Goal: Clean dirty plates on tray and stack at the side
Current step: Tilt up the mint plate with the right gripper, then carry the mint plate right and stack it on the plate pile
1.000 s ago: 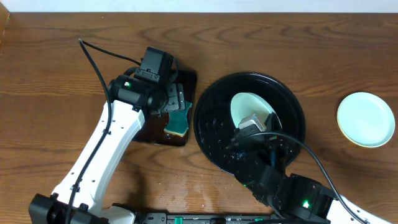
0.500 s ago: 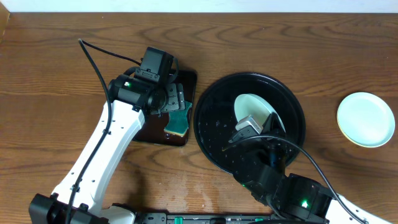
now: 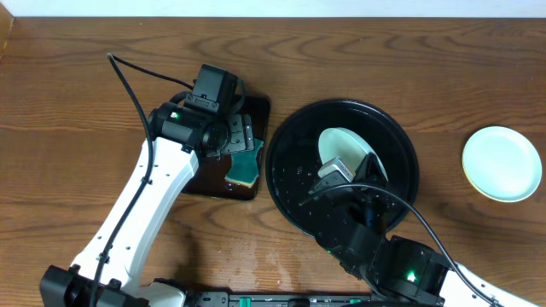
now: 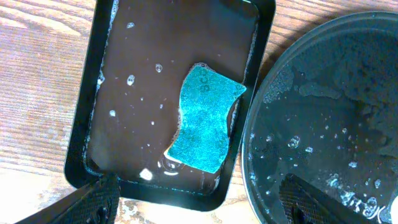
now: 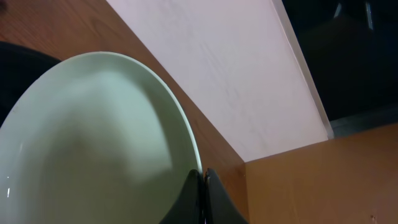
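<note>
Overhead: right gripper [image 3: 341,167] is over the round tray [image 3: 394,121], clamped on the near rim of the held plate [image 3: 341,141]. The plate is tilted and sits inside the tray's rim, towards the far side. I can't tell whether its low edge touches the tray floor. The tray's right half is partly covered by the plate and gripper. The second plate [image 3: 502,164] lies flat on the table [image 3: 384,51], well apart to the right, with open wood between. The rectangular tray [image 3: 261,109] sits just beside the round tray's left rim, and the left gripper [image 3: 242,135] hovers over it.

Left wrist: left gripper [image 4: 199,182] has its jaws spread wide and is holding nothing. The sponge [image 4: 205,118] lies flat in the wet rectangular tray [image 4: 93,93], near its right wall. The round tray's rim [image 4: 247,143] crowds that side.

Right wrist: right gripper [image 5: 202,185] has its jaws pinching the held plate [image 5: 93,143] at its rim. A pale wall [image 5: 236,68] stands behind.
</note>
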